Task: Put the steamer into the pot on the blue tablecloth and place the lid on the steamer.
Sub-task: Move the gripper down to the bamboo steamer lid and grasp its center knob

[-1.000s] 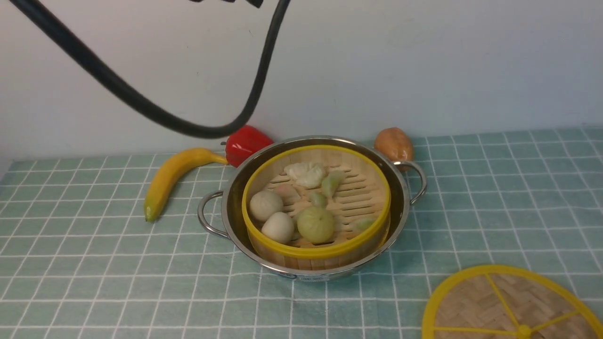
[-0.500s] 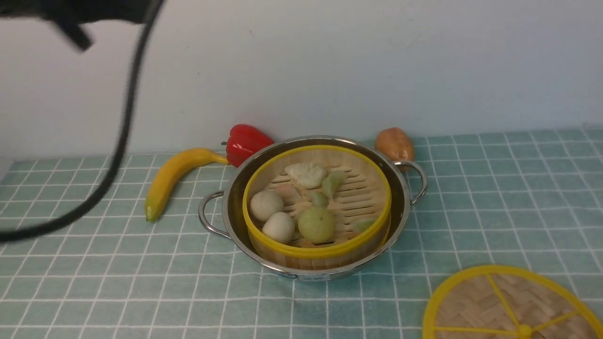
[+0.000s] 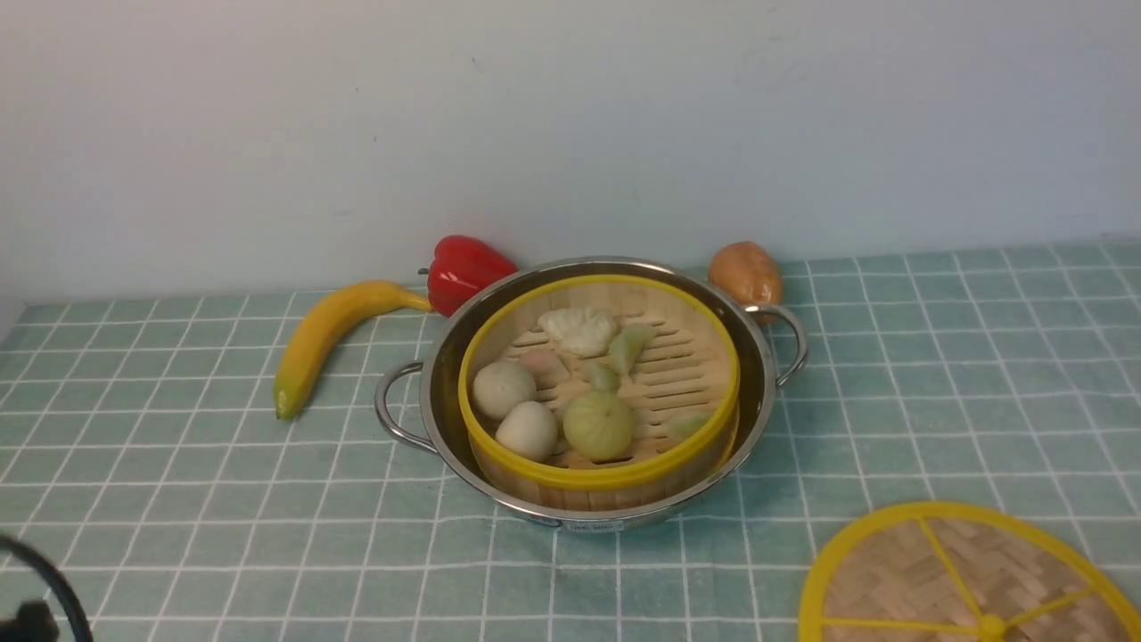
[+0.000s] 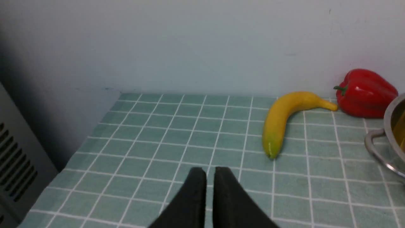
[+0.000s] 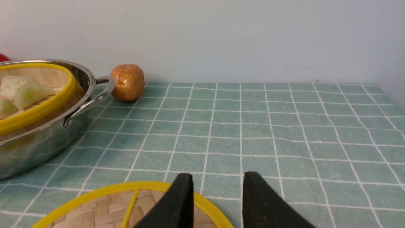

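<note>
Steamer of yellow-rimmed bamboo sits inside the shiny steel pot, leaving its top exposed for the flat woven yellow-spoked lid lying on the cloth near my spread, empty right gripper.

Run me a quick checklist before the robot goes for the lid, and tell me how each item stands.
1. Steamer seated inside the pot: ok, it sits within the rim, though its base is hidden.
2. Food kept inside the steamer: ok, buns and dumplings lie on the slatted floor.
3. Steamer top uncovered for the lid: ok, nothing lies across its rim.
4. Lid on the steamer: not ok, it lies on the blue tablecloth at the robot's right.
5. Right gripper open and unloaded: ok, its fingers stand apart with nothing between them.
</note>
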Action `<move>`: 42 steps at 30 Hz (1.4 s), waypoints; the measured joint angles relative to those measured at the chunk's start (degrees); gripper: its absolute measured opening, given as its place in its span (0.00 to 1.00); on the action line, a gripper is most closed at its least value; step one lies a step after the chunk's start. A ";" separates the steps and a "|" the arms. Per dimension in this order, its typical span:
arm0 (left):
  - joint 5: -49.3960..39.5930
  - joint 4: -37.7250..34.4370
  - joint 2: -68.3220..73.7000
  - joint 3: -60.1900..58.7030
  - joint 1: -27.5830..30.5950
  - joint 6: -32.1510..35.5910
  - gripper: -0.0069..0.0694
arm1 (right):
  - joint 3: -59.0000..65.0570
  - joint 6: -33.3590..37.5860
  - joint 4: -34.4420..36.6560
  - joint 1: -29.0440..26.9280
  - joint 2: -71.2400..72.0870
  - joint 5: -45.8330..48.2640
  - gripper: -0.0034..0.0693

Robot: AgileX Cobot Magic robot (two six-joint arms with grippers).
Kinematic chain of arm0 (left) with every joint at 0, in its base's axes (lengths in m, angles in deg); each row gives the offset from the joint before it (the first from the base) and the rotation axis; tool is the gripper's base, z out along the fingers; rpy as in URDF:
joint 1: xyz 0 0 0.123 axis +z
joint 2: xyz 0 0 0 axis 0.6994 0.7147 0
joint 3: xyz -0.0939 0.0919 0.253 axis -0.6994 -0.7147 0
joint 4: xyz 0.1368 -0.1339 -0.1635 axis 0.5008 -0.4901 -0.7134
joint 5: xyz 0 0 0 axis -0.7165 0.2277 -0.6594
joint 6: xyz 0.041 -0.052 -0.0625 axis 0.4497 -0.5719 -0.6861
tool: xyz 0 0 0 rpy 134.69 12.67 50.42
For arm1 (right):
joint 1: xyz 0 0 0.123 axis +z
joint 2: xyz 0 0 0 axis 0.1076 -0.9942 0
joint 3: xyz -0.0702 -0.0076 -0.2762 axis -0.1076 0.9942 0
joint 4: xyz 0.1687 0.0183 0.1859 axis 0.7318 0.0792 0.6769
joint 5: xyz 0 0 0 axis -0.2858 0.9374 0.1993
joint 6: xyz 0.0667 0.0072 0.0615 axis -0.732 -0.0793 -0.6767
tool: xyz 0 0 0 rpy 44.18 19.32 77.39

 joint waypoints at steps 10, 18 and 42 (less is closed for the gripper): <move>-3.86 1.52 -17.20 -10.61 0.00 -0.26 0.16 | 0.00 0.00 0.00 0.00 0.00 0.00 0.38; -8.78 2.72 -19.68 -10.61 0.00 -0.26 0.18 | 0.00 0.00 0.00 0.00 0.00 -0.07 0.38; -8.81 2.97 -19.79 -10.61 0.06 -0.26 0.22 | 0.00 0.04 -0.89 0.00 0.00 -0.13 0.38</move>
